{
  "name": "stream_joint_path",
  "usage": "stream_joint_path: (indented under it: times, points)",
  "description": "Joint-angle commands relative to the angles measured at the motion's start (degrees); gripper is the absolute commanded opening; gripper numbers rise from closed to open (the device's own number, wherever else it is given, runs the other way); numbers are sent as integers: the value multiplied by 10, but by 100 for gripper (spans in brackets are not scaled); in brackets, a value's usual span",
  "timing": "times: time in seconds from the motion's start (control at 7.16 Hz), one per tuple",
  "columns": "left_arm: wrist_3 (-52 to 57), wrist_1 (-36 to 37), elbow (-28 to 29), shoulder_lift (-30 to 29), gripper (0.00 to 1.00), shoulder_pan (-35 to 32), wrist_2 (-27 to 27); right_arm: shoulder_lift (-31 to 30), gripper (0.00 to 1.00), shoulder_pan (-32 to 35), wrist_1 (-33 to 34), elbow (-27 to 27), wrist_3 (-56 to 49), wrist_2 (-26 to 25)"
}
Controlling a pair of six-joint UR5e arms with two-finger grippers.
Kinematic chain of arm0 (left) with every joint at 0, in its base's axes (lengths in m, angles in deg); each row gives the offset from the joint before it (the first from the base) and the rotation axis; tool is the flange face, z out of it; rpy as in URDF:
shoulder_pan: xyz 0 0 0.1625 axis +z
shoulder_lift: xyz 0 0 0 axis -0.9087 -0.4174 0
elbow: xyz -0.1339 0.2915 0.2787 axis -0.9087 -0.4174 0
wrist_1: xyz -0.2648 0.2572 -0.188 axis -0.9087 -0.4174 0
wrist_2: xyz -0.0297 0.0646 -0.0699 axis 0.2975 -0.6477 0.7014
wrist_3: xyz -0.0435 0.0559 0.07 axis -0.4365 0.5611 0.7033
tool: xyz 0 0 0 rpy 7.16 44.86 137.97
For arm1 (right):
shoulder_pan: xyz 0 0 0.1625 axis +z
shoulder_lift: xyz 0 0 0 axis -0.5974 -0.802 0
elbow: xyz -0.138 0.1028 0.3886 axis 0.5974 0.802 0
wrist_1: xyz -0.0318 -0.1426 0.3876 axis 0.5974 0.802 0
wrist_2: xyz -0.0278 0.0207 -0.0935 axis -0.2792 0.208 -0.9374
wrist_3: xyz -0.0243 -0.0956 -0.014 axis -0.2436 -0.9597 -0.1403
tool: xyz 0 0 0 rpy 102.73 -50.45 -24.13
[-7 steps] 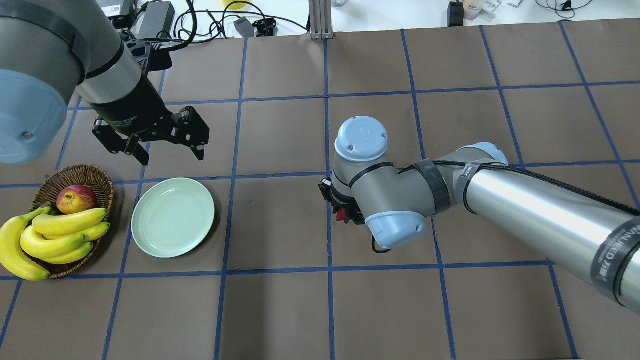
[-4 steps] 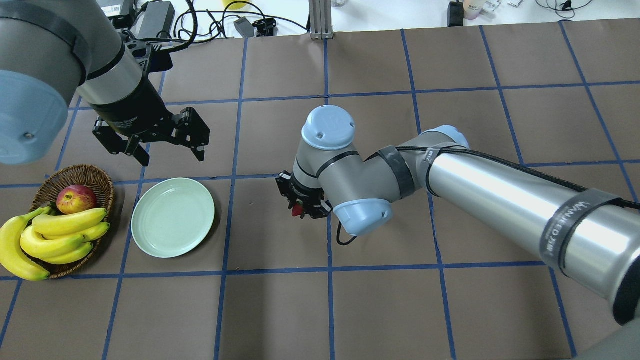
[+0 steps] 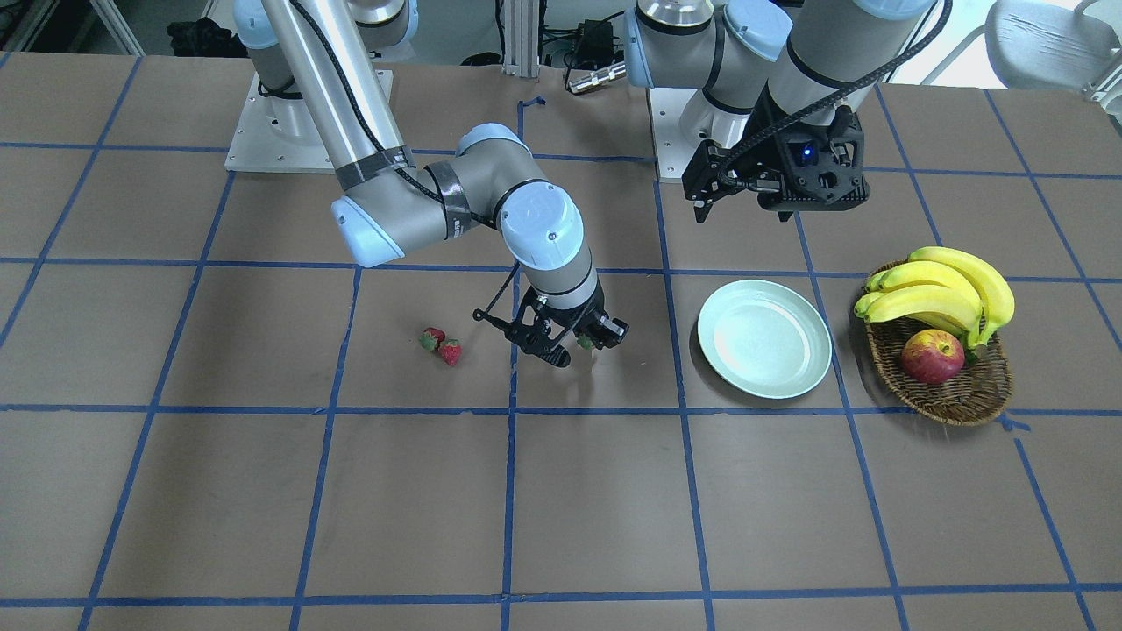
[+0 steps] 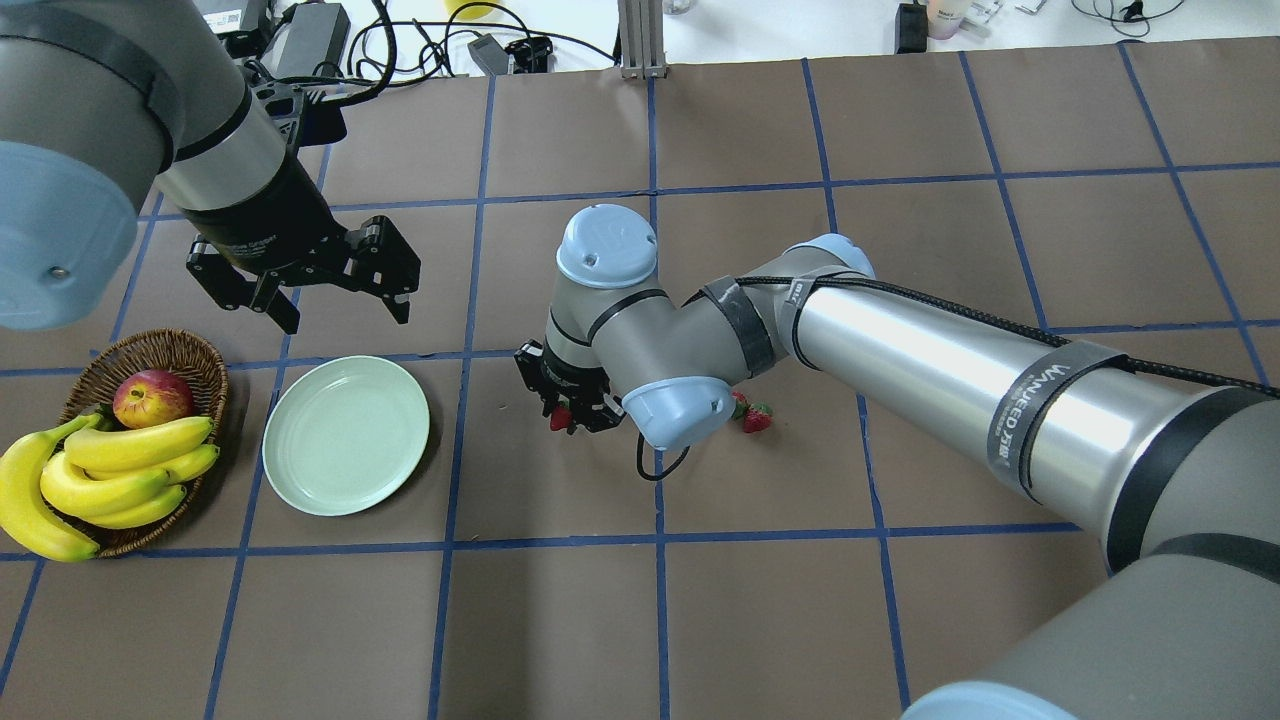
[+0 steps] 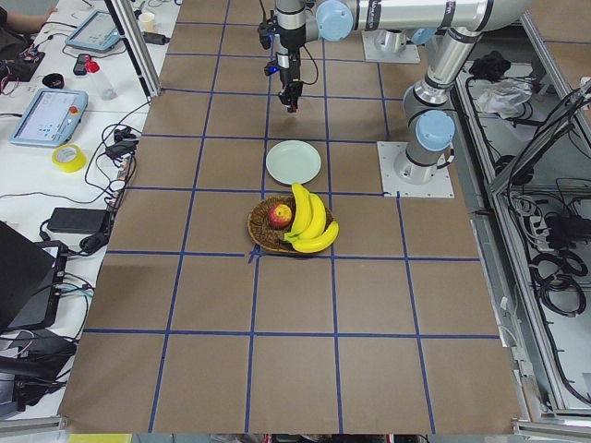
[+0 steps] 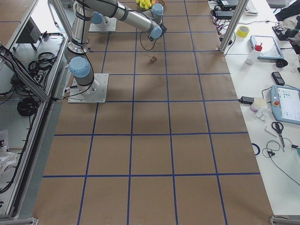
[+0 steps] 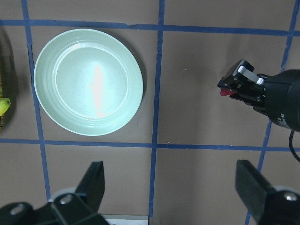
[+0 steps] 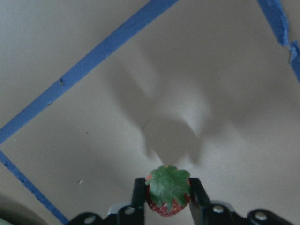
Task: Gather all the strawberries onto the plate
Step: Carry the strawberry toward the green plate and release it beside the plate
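Observation:
My right gripper [image 4: 566,415] is shut on a strawberry [image 4: 560,418] and holds it above the table, about a tile's width right of the mint-green plate [image 4: 346,449]. The right wrist view shows the strawberry [image 8: 168,190] cap-out between the fingers [image 8: 138,194]. It also shows in the left wrist view [image 7: 227,92]. Two more strawberries [image 3: 431,338] [image 3: 450,352] lie together on the table beside the right wrist. The plate [image 3: 763,338] holds nothing. My left gripper [image 4: 340,305] is open and empty, hovering behind the plate [image 7: 88,82].
A brown wicker basket [image 4: 205,360] with bananas [image 4: 110,470] and a red-yellow apple [image 4: 152,397] stands just left of the plate. Cables and power bricks [image 4: 310,35] lie past the table's far edge.
My right arm has swung left toward the plate with the strawberry in its gripper, uncovering the strawberries on the table. The left arm has not moved.

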Motion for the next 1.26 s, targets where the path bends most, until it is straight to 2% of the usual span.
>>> stream_joint_path:
  times: [0.0, 0.14, 0.28, 0.42, 0.56, 0.7, 0.84, 0.98, 1.12]
  points:
    - [1, 1, 0, 1, 100, -2, -2, -2, 100, 1, -11, 1, 0, 0]
    - [-1, 1, 0, -1, 100, -4, 1, -7, 100, 0, -32, 1, -3, -6]
    - [1, 2, 0, -1, 100, -4, 0, -32, 100, 0, -58, 1, -9, -56]
    - [1, 2, 0, -1, 100, -4, 0, -54, 100, -9, -110, 1, -37, -110]
    - [0, 2, 0, -1, 100, -4, 1, -73, 100, -24, -127, 1, -49, -159]
    - [1, 2, 0, -1, 100, -4, 0, -81, 100, -52, -134, 0, -70, -177]
    - [1, 1, 0, -1, 100, -4, 0, -88, 100, -68, -132, -4, -166, -178]
    - [1, 2, 0, -1, 100, -4, 1, -89, 100, -69, -121, -13, -317, -177]
    - [1, 6, 0, -2, 100, -4, 1, -88, 100, -69, -95, -26, -397, -178]
